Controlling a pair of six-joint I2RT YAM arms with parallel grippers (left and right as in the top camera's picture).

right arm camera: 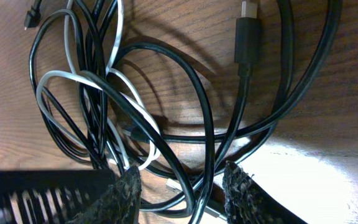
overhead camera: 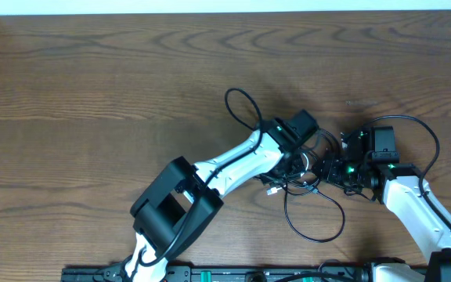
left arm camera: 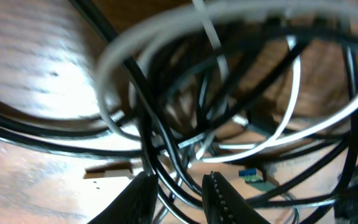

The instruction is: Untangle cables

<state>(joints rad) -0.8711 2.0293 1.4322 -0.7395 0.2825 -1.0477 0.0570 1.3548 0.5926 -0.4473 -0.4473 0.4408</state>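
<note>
The cables (overhead camera: 313, 205) lie in one knot on the wooden bench (overhead camera: 92, 78), to the right of the middle and nearer the front edge. The two arms meet over this knot, so in the overhead view most of it is covered. One wide black loop comes out from the heap toward the front and rests flat on the wood.

The right wrist view shows the heap more clearly. Several black cables (right arm camera: 204, 112) cross one another in long curves, and a white cable (right arm camera: 61, 78) winds between them on the left side, passing over some black strands and under others. A black plug (right arm camera: 247, 37) with a metal tip lies at the top, pointing away from the camera. The right end effector (right arm camera: 182, 174) is released: its two fingers (right arm camera: 126, 190) stand well apart, low over the bench, and a thin black cable runs through the gap and touches neither finger.

The left wrist view is blurred and very close. The white cable (left arm camera: 166, 25) makes a big loop above many black strands. The left end effector (left arm camera: 179, 180) has its fingers (left arm camera: 219, 196) near each other with black strands between them. I cannot tell if they are clenched on these strands.
</note>
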